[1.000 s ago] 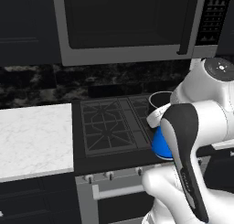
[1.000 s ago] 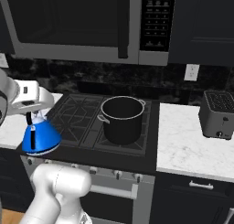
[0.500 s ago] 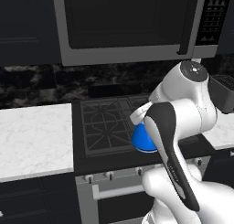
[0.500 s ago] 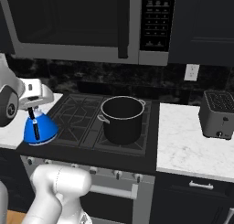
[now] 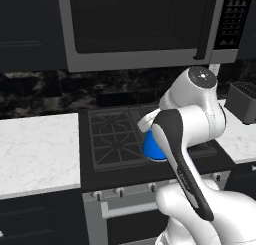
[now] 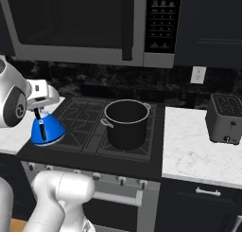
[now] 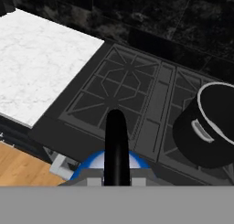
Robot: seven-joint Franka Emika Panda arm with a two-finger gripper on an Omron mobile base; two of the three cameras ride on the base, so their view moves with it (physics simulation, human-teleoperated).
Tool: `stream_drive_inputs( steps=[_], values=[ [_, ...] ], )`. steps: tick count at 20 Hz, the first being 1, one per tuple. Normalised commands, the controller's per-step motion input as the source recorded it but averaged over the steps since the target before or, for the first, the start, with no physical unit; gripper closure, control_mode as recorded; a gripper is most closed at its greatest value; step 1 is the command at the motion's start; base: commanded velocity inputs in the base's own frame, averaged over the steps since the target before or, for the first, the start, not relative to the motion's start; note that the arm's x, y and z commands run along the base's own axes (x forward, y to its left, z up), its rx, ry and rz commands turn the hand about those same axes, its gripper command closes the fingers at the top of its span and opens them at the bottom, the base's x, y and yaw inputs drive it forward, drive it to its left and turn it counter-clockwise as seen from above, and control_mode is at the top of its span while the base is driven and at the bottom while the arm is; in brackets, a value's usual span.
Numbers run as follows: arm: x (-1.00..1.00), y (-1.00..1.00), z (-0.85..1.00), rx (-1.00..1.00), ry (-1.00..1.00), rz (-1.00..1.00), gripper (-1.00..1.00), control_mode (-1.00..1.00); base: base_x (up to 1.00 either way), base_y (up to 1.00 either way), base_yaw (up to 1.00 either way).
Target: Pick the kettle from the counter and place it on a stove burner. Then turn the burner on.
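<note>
Gripper point(image 6: 38, 111) at the left edge of the right base view, fingers pinched on the thin black handle of the blue kettle point(image 6: 47, 129). Kettle up off the surface, hanging well above and short of the front-left stove burner point(image 6: 75, 117) at centre-left of that frame. In the left base view, kettle point(image 5: 153, 148) peeking out mid-frame from behind the white arm. Black pot point(image 6: 125, 123) on the cooktop's right side, white counter point(image 5: 35, 151) at left.
</note>
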Motion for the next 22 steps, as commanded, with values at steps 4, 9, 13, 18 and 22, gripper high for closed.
stream_drive_inputs(
  steps=[4, 9, 13, 18, 22],
  values=[
    [0.16, 0.0, 0.0, 0.0, -0.04, 0.0, 1.0, -1.0, 0.0, 0.0, 0.0],
    [0.2, 0.0, 0.0, 0.0, -0.06, 0.0, 1.0, -1.0, 0.0, 0.0, 0.0],
    [0.13, 0.0, 0.0, 0.0, -0.07, 0.0, 1.0, -1.0, 0.0, 0.0, 0.0],
    [0.01, 0.0, 0.07, 0.0, -0.06, 0.0, 1.0, -1.0, 0.0, 0.0, 0.0],
    [0.0, 0.0, 0.0, 0.13, 0.0, 0.0, 1.0, -1.0, 0.0, 0.0, 0.0]
  ],
)
